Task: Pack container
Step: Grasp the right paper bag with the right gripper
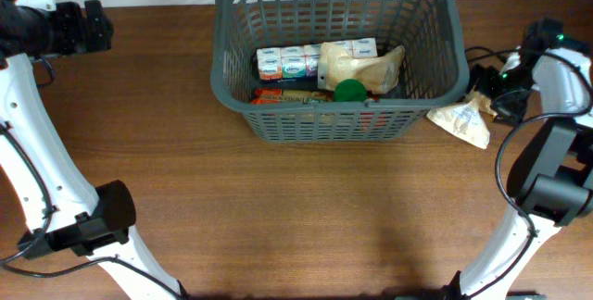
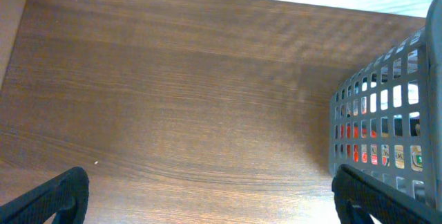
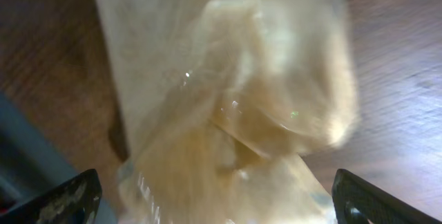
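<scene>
Crinkly plastic fills the right wrist view: right gripper (image 3: 221, 207), fingers spread wide, poised over the bag (image 1: 463, 119) just beside the container (image 1: 222, 78) at the table's (image 1: 278, 226) back. Slick film could slip the pinch. Left gripper (image 2: 207, 200) spread too.

left arm (image 1: 28, 143): white links, black joint housings, thin black cable (image 1: 28, 175) | right arm (image 1: 565, 82): white links, black joints, green LED (image 1: 559, 33), looping black cable (image 1: 499, 163) | gripper fingers (image 2: 48, 200): matte black, rounded tips
</scene>
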Motion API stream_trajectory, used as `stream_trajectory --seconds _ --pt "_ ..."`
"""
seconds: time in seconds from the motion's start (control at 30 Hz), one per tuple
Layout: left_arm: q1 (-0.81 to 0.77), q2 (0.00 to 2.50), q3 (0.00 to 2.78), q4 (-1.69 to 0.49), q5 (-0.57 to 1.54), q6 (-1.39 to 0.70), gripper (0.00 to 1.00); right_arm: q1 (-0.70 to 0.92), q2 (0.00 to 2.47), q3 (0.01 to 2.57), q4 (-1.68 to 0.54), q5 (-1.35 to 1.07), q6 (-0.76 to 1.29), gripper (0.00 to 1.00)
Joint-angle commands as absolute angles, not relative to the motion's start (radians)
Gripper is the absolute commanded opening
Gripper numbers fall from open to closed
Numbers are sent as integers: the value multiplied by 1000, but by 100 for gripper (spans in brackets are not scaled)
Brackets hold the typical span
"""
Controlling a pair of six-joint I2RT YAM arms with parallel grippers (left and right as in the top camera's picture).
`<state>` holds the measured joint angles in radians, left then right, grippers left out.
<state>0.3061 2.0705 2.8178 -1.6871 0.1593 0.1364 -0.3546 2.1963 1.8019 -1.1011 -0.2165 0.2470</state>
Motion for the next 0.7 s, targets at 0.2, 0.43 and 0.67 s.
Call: stream_trajectory --seconds 0.2,0.43,0.67 --pt "309 2062 2814 -1687 156 128 99 -282 2182 1570 -894 -236 336 72" --pt "309 2062 2814 -1687 156 128 99 -282 2177 1559 -912 -236 335 4" --pt "309 2062 2814 -1687 156 128 99 -362 2081 1779 -1093 -236 334 4"
